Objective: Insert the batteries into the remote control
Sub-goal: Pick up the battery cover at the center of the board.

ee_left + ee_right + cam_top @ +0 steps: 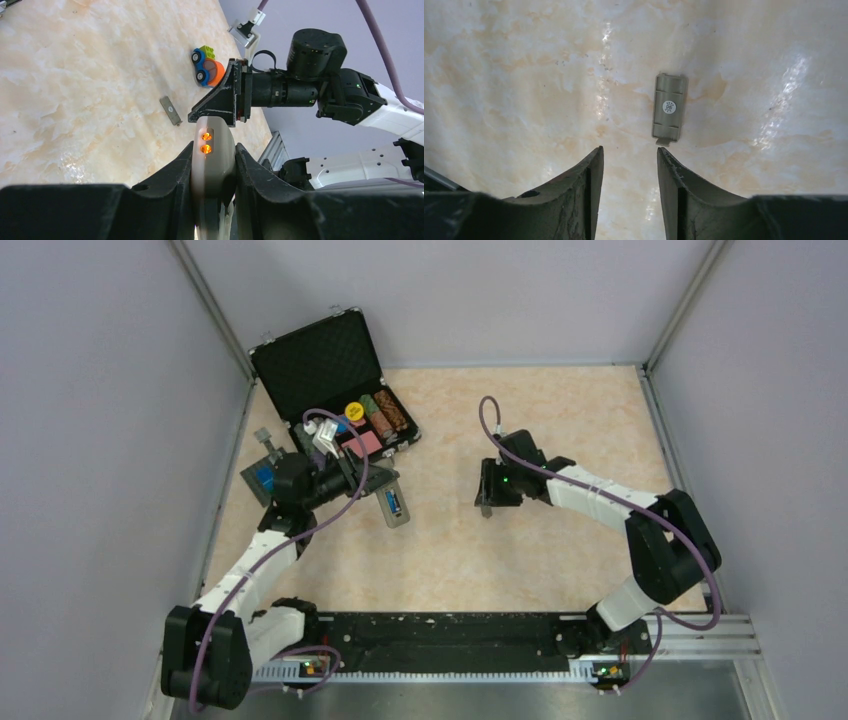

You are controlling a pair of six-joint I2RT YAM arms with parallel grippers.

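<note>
Two fingers of the left gripper (213, 146) press against the long sides of the remote control (212, 175). They hold it off the table with its end pointing forward out of the jaws. Clamped this way the body is steadied, presumably so the other arm can work on its back. From overhead, what looks like the blue battery (396, 506) sits in the remote's upturned face, likely seated in its bay. The dark grey battery I cannot pick out in any view.

Straight ahead of these jaws, just past the remote's tip, hangs the right gripper (629, 150). Its fingers stand apart at a middling gap with nothing between them, pointing down at the table (524, 75). Just beyond the finger on the right of its wrist view, flat on the table and not touching it, lies a small grey cover plate (669, 106) with a round sticker. It is likely the battery door, laid within reach for refitting. Nothing lies between the right jaws and this plate.

Farther ahead of the left jaws and off to one side stands a toy car (206, 66), well clear. Behind the left gripper are an open black case (315, 365) and a grey plate with a blue block (262, 480).
</note>
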